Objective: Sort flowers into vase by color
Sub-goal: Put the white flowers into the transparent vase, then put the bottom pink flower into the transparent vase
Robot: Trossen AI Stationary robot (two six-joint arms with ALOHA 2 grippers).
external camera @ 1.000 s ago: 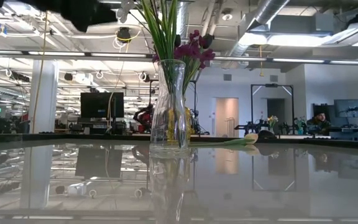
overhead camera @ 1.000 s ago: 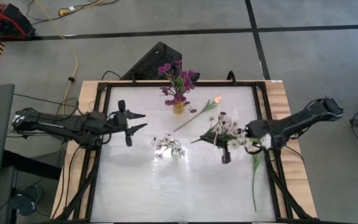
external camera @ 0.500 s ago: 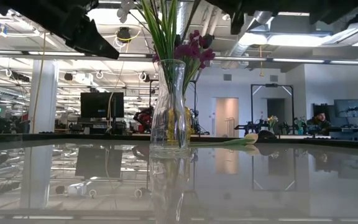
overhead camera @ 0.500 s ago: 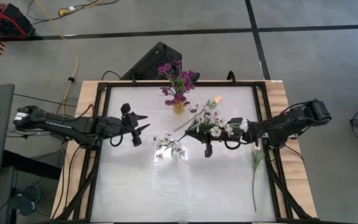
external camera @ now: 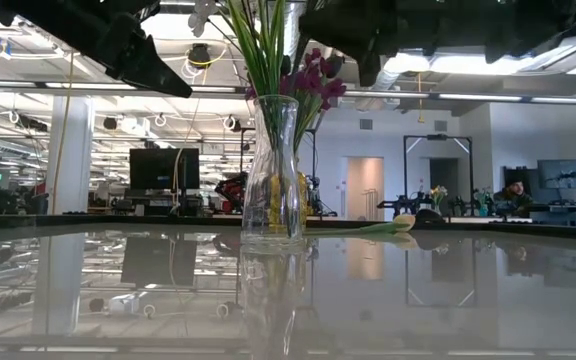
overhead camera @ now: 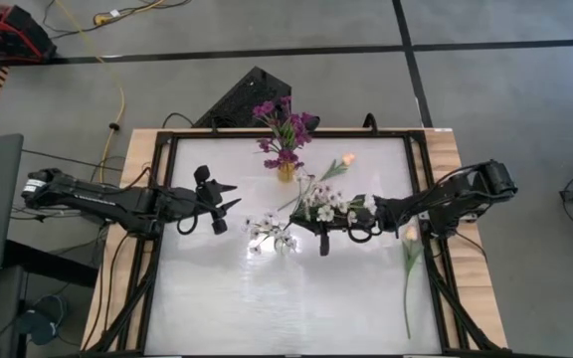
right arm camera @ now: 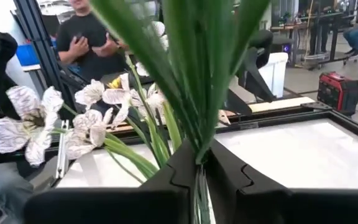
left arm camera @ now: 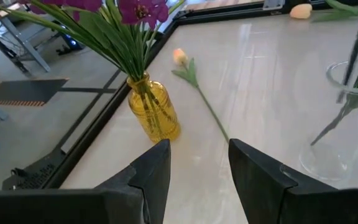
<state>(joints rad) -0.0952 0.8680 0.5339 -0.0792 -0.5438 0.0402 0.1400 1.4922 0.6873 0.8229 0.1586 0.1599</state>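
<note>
Right gripper (overhead camera: 322,239) at frame center, clamped on a white spray (overhead camera: 328,202) by its thin green stems. Left gripper (overhead camera: 217,206) left of center, fingers apart, empty. Clear glass vase (overhead camera: 285,240) holds white blossoms; ribbed amber vase (overhead camera: 286,171) holds purple. No legible text.

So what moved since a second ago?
The right end effector carried its white flower spray from the table's right side toward the middle, nearer the clear vase. It stays shut on the stems. The left end effector, open, shifted slightly toward the middle. The yellow vase with purple flowers and the two loose tulips stayed put.
</note>
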